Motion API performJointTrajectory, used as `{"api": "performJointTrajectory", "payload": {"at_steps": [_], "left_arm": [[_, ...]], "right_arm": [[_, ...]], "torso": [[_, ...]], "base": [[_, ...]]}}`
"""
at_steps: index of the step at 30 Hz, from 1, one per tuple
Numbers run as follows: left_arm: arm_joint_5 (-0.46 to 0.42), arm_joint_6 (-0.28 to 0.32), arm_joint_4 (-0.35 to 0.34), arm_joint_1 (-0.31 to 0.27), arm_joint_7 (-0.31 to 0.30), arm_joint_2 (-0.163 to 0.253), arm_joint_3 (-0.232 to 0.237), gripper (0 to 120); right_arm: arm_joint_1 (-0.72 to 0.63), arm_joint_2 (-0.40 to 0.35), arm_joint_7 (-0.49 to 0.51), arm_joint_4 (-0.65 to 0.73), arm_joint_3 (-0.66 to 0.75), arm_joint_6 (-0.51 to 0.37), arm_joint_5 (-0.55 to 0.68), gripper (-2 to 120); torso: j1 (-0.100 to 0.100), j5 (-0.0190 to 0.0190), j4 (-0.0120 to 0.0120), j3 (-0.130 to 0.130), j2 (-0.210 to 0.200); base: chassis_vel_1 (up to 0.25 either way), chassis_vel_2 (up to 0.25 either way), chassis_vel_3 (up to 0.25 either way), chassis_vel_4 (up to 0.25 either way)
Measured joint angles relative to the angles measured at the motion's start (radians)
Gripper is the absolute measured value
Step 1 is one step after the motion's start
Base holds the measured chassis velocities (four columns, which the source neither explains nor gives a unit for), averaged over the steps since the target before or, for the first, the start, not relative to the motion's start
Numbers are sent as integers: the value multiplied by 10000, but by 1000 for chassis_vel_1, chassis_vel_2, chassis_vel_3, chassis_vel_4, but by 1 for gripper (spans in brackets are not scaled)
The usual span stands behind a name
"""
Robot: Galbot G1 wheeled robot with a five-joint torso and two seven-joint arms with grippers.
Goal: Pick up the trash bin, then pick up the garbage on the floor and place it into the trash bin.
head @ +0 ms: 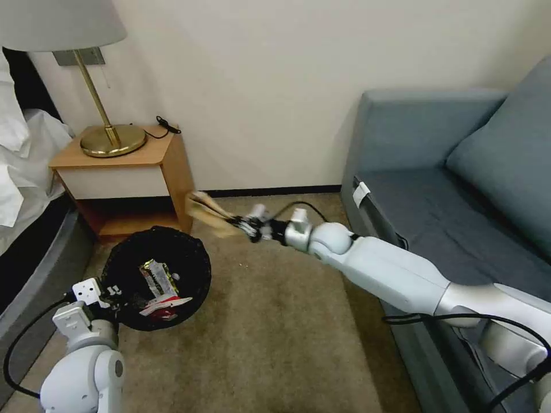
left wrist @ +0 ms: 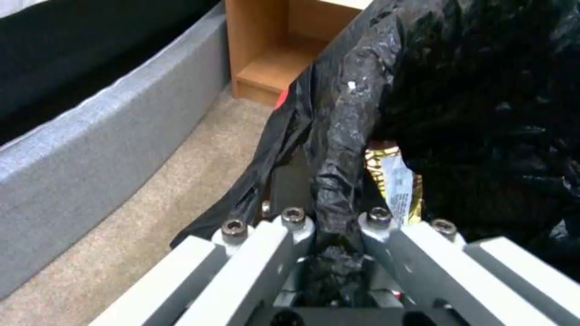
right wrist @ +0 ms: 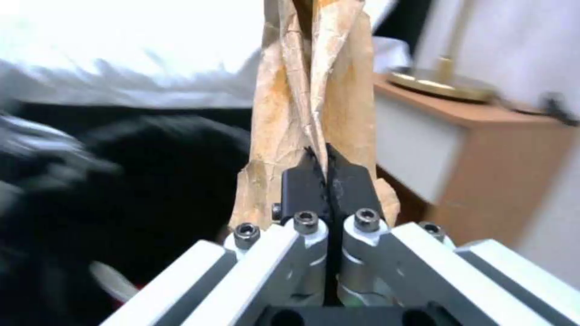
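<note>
Left gripper (head: 109,295) low at the left, jaws clamped on the black bag at the rim of the trash bin (head: 192,258), holding the bin tilted over the carpet (head: 275,338) beside the bedside table (head: 123,166). Inside the bin: snack wrapper (head: 154,274) and red-and-white carton (head: 163,307); the wrapper (left wrist: 393,181) shows just past the pinched bag fold in the left wrist view. Right gripper (head: 248,225) reaches out from the sofa (head: 436,172) side, jaws pinched tight on the tan paper bag (head: 208,213). Bag held in the air just beyond the bin's far rim, near the table's corner. Right wrist view: paper bag (right wrist: 314,99) squeezed between the black pads (right wrist: 302,188).
</note>
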Motion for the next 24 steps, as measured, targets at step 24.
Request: {"api": "performJointTrajectory", "payload": {"at_steps": [24], "left_arm": [[-83,43,-117,-36,-65,-110,119,3]], "right_arm": [[-509,1187,1583,272,-1702,-120,-956,35]], "torso": [[0,2,-1,0,0]], "base": [[0,0,0,0]]}}
